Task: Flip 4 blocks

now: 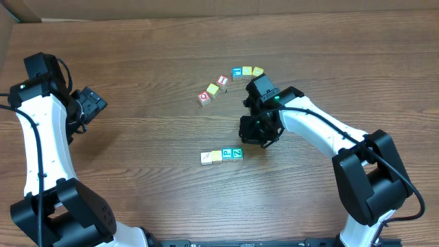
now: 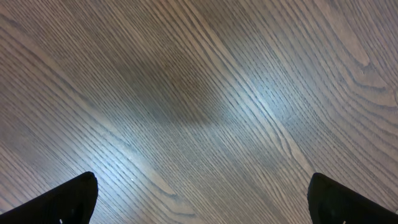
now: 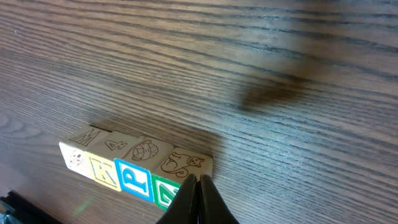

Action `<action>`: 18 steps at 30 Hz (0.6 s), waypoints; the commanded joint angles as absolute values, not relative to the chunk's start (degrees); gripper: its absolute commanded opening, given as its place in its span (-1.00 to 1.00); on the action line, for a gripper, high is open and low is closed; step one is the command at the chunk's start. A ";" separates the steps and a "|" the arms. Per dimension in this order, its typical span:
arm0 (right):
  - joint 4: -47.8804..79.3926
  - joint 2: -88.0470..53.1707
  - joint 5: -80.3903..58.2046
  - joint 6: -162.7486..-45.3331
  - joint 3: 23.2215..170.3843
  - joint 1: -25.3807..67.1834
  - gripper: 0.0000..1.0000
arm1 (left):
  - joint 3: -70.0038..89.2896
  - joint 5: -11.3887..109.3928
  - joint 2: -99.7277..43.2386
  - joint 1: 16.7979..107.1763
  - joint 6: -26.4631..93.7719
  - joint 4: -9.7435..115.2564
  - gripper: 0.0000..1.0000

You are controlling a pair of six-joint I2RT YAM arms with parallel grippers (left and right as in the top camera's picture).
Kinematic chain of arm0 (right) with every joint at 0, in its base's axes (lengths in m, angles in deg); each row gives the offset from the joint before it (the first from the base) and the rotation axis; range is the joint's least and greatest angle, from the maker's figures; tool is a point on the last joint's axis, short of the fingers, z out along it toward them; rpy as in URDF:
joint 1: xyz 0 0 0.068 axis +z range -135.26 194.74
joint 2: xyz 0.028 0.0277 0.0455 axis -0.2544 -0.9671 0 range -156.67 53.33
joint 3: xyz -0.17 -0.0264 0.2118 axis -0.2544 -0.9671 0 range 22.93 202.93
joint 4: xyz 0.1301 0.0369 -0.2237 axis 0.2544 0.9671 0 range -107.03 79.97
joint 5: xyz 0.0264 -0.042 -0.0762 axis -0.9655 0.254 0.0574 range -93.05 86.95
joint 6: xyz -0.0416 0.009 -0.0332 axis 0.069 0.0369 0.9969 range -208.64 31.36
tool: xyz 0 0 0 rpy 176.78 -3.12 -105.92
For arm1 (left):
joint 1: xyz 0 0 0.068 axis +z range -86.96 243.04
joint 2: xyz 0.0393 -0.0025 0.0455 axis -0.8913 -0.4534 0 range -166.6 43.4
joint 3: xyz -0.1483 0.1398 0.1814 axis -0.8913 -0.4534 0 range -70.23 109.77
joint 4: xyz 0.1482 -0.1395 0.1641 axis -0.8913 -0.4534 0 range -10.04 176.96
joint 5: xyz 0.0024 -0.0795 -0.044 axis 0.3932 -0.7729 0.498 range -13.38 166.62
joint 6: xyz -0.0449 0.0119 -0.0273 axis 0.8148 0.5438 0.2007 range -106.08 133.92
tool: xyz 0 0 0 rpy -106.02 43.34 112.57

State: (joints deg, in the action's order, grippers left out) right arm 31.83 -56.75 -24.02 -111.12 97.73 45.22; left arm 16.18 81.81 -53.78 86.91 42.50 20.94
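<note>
Four blocks lie in a touching row: a whitish-cream block (image 1: 206,158) (image 3: 76,158), a yellow K block (image 1: 217,156) (image 3: 102,173), a blue P block (image 1: 227,155) (image 3: 134,179) and a teal-green block (image 1: 237,153) (image 3: 163,191). Line drawings show on their back side faces. My right gripper (image 1: 248,134) (image 3: 198,182) is shut with nothing between its fingers. Its tips stand at the green block's end of the row, and I cannot tell whether they touch it. My left gripper (image 1: 92,104) (image 2: 202,183) is open over bare wood at the far left.
An arc of other letter cubes lies behind the right arm: a red cube (image 1: 204,98), a yellow cube (image 1: 212,89), another red cube (image 1: 221,81), a blue cube (image 1: 237,73) and two yellowish cubes (image 1: 252,71). The wooden table (image 1: 137,158) lies under everything.
</note>
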 commanded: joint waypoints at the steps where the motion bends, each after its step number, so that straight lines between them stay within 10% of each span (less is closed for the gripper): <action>1: 31.70 -55.70 -23.56 -111.10 99.09 43.97 -0.92 | 16.68 81.92 -53.46 86.91 42.87 21.01 0.99; 18: 32.51 -55.70 -19.37 -111.08 99.07 42.99 -0.88 | 16.68 78.86 -53.46 86.91 46.12 35.15 0.99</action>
State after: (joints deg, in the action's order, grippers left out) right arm 32.66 -56.75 -20.92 -111.10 97.75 42.99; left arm 16.18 81.74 -53.78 86.91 43.65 33.73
